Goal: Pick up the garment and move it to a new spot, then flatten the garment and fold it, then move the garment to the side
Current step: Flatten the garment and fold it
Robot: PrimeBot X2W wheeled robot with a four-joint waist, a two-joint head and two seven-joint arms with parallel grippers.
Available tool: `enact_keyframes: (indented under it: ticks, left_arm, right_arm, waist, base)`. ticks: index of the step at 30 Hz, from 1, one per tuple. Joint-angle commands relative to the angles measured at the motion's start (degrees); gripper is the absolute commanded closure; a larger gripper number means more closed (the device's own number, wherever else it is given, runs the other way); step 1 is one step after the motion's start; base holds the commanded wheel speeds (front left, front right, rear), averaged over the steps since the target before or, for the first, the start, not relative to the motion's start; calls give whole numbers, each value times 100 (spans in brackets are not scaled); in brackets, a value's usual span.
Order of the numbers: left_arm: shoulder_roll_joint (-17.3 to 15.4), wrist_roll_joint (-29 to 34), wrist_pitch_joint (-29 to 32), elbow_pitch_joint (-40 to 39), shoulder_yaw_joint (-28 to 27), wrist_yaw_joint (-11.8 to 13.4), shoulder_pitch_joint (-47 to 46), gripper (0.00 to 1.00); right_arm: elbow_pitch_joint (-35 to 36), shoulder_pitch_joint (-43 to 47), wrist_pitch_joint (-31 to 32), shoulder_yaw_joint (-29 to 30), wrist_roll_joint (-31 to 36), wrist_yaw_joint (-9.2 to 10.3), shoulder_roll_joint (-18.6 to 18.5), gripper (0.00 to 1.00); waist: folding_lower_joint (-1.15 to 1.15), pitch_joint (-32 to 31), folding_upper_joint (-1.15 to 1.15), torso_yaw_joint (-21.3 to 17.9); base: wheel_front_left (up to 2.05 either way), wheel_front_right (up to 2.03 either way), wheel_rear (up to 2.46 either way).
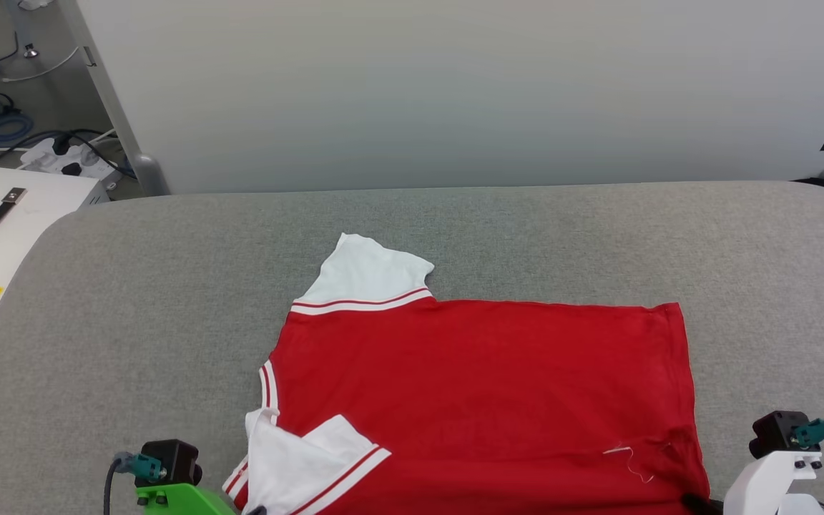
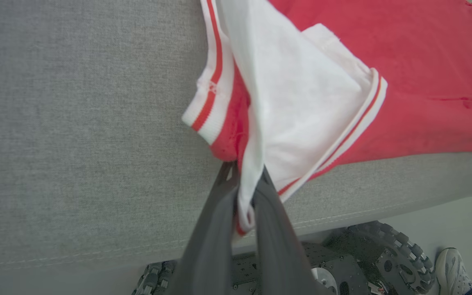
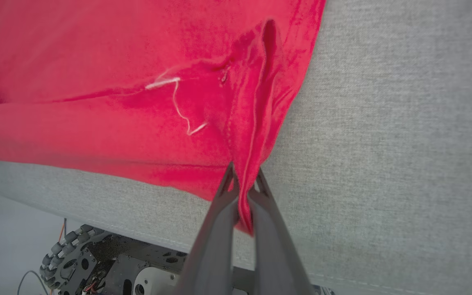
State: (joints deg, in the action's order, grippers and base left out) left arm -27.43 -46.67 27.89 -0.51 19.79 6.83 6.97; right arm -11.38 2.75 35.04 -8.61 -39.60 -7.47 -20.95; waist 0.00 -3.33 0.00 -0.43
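Grey fabric covers the desk (image 1: 133, 300), and both tools work at its near edge. The left tool (image 2: 246, 174) is pressed together on a fold of the white sleeve (image 2: 297, 106) at the near-left corner of the garment (image 1: 483, 386), while the right tool (image 3: 245, 171) pinches a raised ridge of red hem at the near-right corner, near a loose white thread (image 3: 178, 106). Outward from both grips, the garment lies mostly flat across the desk's near middle, its far sleeve (image 1: 373, 275) spread toward a pale panel (image 1: 455, 93).
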Motion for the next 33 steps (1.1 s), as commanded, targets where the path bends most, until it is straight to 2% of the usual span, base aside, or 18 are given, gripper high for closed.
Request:
enact_keyframes:
  ticks: [1, 6, 7, 8, 9, 10, 15, 22, 26, 30, 33]
  left_arm:
    - [32, -94, 27, 69, -26, 42, 85, 100]
    - [242, -224, -77, 570, 5, -56, 13, 100]
    - [283, -230, -90, 664, 23, -73, -26, 86]
    - [321, -214, -106, 761, 56, -96, -84, 65]
    - [359, -199, -149, 821, 66, -107, -138, 25]
    - [399, -155, -237, 883, 61, -93, -209, 0]
    - [443, 119, -690, 1039, 93, -216, -518, 0]
    - [372, 732, -1712, 965, -29, -185, -963, 0]
    - [391, 1035, -2149, 1050, -29, -201, -1413, 0]
    - [419, 1235, -2266, 1253, -22, -156, -1987, 0]
    - [446, 1299, -2267, 1458, 4, -234, -2474, 0]
  right_arm:
    - [-20, 85, 10, 48, 121, -2, 48, 100]
    - [-266, 103, -149, 151, 247, -2, 267, 100]
    - [-304, 93, -220, 163, 258, -2, 305, 84]
    - [-343, 76, -336, 166, 292, -2, 334, 51]
    - [-361, 67, -424, 148, 304, -2, 358, 0]
    - [-358, 51, -573, 131, 320, -2, 383, 0]
    - [-224, 0, -1575, 195, 591, -2, 451, 0]
    - [89, -157, -2993, 729, 1392, -2, 800, 0]
    - [284, -287, -3414, 1017, 1810, -2, 988, 0]
    - [545, -483, -3677, 1174, 2054, -2, 1171, 0]
    - [678, -609, -3701, 1210, 2133, -2, 1258, 0]
  waist:
    - [0, 41, 0, -23]
    - [0, 154, 0, -64]
    - [0, 169, 0, -66]
    - [0, 184, 0, -66]
    - [0, 195, 0, -66]
    - [0, 206, 0, -68]
    - [0, 205, 0, -80]
    - [0, 227, 0, -182]
    - [0, 382, 0, -229]
    - [0, 684, 0, -376]
    - [0, 927, 0, -524]
  base:
    - [0, 0, 0]
    - [0, 0, 0]
    - [0, 0, 0]
    - [0, 0, 0]
    - [0, 0, 0]
    - [0, 0, 0]
    - [0, 0, 0]
    - [0, 0, 0]
    - [0, 0, 0]
    - [0, 0, 0]
    - [0, 0, 0]
